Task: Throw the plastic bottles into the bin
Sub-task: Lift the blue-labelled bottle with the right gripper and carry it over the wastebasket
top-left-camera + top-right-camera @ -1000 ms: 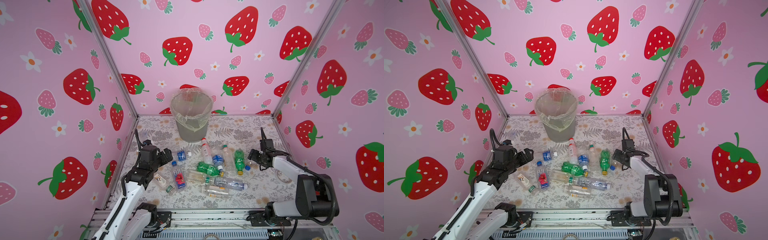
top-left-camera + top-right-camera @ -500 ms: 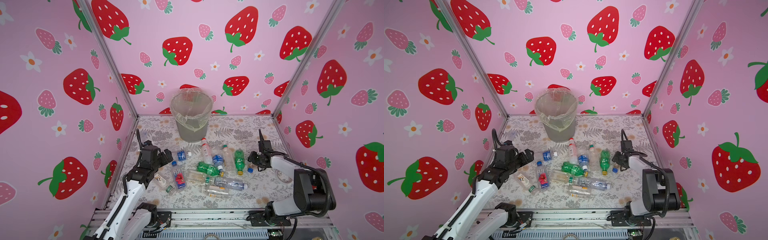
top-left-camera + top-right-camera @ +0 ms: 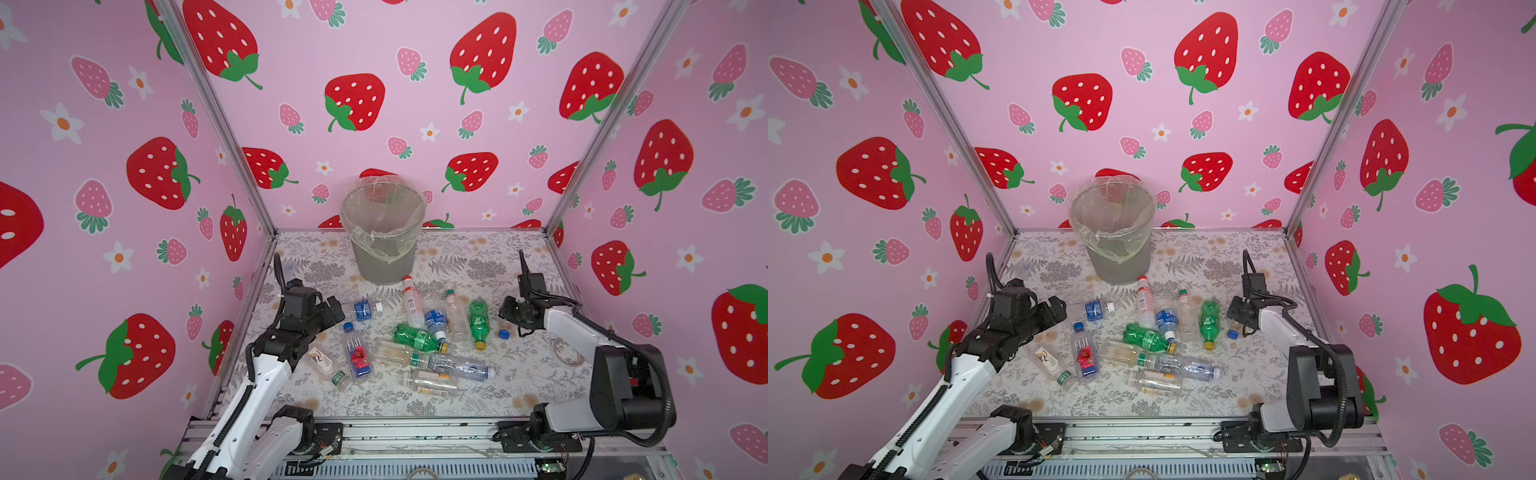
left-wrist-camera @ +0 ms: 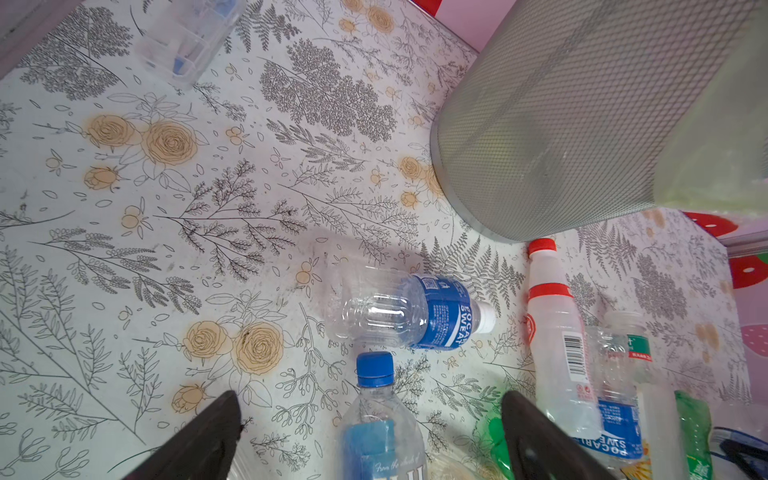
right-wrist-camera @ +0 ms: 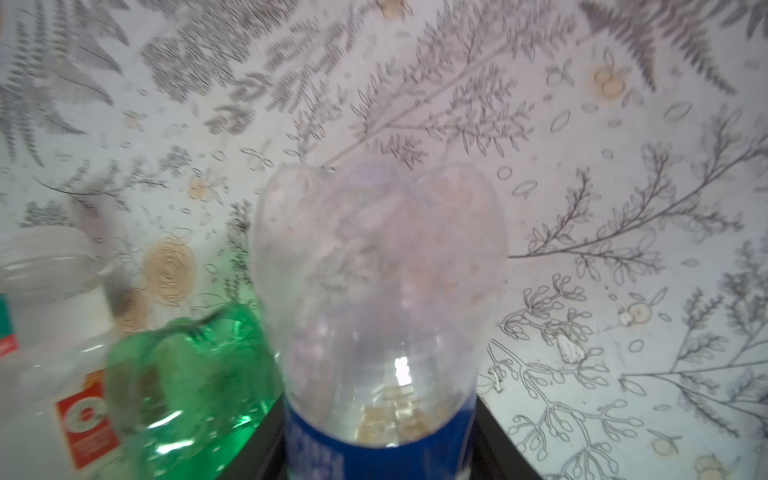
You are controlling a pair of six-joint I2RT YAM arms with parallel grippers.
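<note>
Right end effector [image 3: 507,318], low over the table [image 3: 478,257], clamps a blue-labelled bottle [image 5: 376,291].

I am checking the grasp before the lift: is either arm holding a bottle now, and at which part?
The right gripper is shut on a clear bottle, fingers at its blue label. The left gripper is open and holds nothing.
</note>
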